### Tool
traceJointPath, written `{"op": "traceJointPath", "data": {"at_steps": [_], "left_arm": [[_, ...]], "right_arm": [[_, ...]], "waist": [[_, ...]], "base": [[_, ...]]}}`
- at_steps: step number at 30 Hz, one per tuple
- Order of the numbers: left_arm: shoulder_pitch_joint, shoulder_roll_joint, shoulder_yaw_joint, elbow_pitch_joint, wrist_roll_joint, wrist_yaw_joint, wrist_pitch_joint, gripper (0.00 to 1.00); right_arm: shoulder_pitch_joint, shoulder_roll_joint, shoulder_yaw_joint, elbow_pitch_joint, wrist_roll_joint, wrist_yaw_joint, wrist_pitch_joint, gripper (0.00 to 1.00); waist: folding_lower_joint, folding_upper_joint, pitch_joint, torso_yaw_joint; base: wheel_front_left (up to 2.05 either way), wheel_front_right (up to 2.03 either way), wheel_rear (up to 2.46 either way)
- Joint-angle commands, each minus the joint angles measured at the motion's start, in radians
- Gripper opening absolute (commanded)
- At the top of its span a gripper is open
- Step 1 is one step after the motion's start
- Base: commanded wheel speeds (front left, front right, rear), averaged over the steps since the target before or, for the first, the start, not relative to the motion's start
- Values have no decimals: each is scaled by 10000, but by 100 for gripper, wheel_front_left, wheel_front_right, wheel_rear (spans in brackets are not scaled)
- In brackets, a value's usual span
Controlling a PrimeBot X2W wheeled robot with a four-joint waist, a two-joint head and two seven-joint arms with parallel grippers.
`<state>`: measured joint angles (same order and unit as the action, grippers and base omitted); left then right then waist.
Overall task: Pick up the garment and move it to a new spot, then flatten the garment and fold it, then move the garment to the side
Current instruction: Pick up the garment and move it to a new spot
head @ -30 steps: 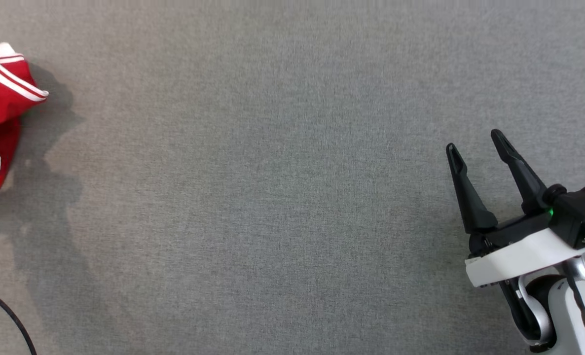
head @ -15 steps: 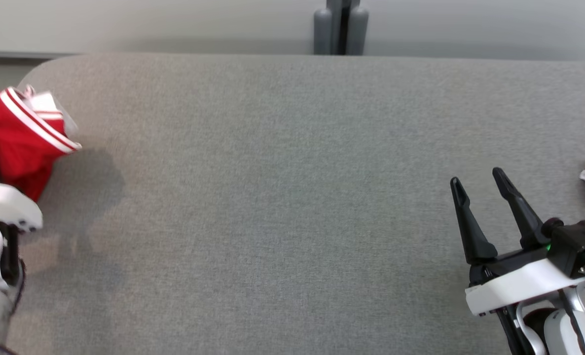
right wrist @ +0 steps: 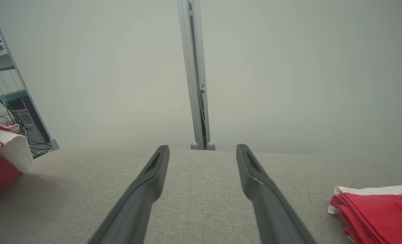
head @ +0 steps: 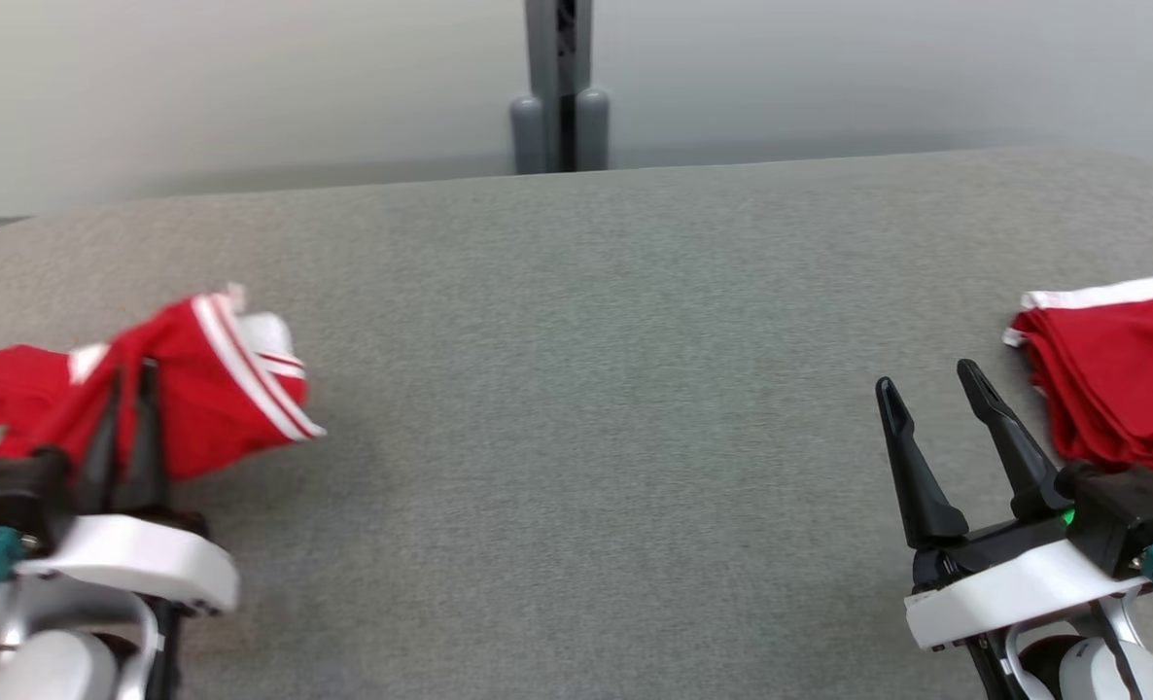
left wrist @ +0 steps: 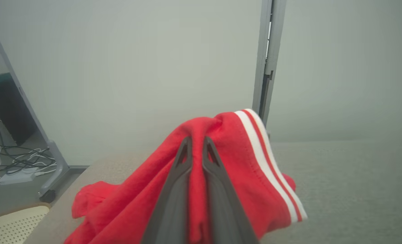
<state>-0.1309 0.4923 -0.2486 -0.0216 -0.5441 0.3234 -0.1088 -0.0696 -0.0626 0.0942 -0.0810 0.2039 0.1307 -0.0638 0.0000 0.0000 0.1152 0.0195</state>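
Garment [head: 217,389] bunched, blurred, pinched by closed left hand [head: 132,371], right hand [head: 925,375] spread empty, red pile [head: 1121,379] cropped.

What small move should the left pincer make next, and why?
Probably carry the garment toward the middle of the table and lower it: the left pincer is shut on it, bunched, near the left edge; flattening needs room.
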Motion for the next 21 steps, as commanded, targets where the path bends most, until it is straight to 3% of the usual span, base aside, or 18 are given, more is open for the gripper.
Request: {"op": "traceJointPath", "data": {"at_steps": [1, 8, 17, 21], "left_arm": [[191, -24, -244, -421, 180, 125, 202, 0], [99, -534, -1429, -833, 430, -46, 829, 0], [-1515, -1299, -2782, 780, 665, -1312, 941, 0], [-2280, -1833, -3171, 1454, 803, -1631, 812, 0]], "right_arm": [[125, 4, -23, -78, 54, 2, -91, 100], [175, 52, 9, -215, 109, 2, -61, 100], [-83, 82, 16, -185, 280, 2, -185, 100], [-219, 88, 58, -83, 405, 2, -328, 100]], "waist": [[0, 0, -133, -357], [0, 0, -144, -1204], [0, 0, 586, -2252], [0, 0, 929, -2795]], "base": [[0, 0, 0], [0, 0, 0], [0, 0, 0], [0, 0, 0]]}}
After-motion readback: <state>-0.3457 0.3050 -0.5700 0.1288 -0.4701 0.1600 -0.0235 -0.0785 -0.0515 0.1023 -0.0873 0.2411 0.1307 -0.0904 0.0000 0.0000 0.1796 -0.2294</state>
